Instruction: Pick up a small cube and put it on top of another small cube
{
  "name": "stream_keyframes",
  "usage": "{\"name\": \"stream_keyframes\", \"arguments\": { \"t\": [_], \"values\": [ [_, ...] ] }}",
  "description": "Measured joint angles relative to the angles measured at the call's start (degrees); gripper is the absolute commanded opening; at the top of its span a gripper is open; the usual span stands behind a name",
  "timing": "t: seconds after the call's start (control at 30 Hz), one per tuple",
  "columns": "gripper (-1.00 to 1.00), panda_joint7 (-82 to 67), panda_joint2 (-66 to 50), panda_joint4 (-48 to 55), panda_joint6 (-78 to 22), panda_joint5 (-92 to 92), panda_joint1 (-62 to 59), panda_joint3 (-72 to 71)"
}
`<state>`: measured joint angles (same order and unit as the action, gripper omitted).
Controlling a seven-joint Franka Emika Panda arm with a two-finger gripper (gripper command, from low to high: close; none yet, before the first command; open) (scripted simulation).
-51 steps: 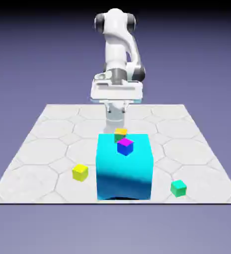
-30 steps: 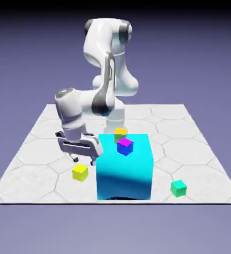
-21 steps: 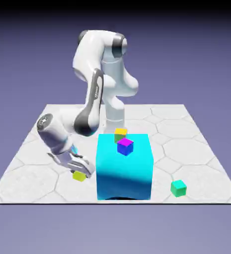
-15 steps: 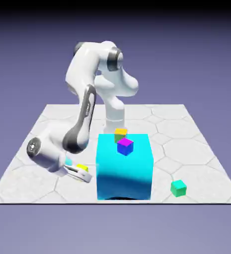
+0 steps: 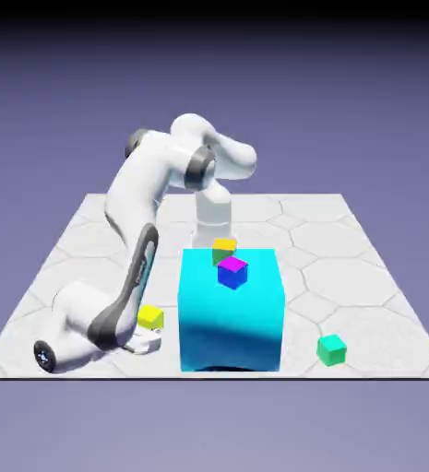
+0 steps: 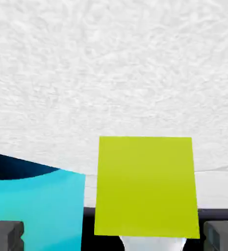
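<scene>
One view is high and well back, angled down over the whole tiled table (image 5: 89,230), with the big cyan block (image 5: 232,309) near the front edge. The other sits on the hand, low and very close to the table surface (image 6: 111,73), seemingly facing nearly level. Both share the small yellow cube (image 5: 150,317), which fills the lower middle of the hand view (image 6: 145,186), and a side of the cyan block (image 6: 37,211).
</scene>
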<state>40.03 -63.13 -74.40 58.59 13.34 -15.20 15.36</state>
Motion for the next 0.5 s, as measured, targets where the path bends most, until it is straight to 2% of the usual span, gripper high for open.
{"name": "stream_keyframes", "arguments": {
  "t": [0.07, 0.27, 0.3, 0.37, 0.5],
  "values": [
    [0.0, -0.68, -0.72, 1.13, -2.1, -1.16, 0.3, 0.37],
    [0.0, -1.59, 2.78, -11.31, 6.5, -0.96, 2.4, 0.44],
    [-1.0, -1.72, 3.25, -12.97, 7.65, -0.93, 2.69, 0.45],
    [-1.0, -1.7, 3.25, -12.97, 7.65, -0.89, 2.69, 0.45],
    [-1.0, -1.07, 0.91, -4.68, 1.91, -0.99, 1.28, 0.41]
  ]
}}
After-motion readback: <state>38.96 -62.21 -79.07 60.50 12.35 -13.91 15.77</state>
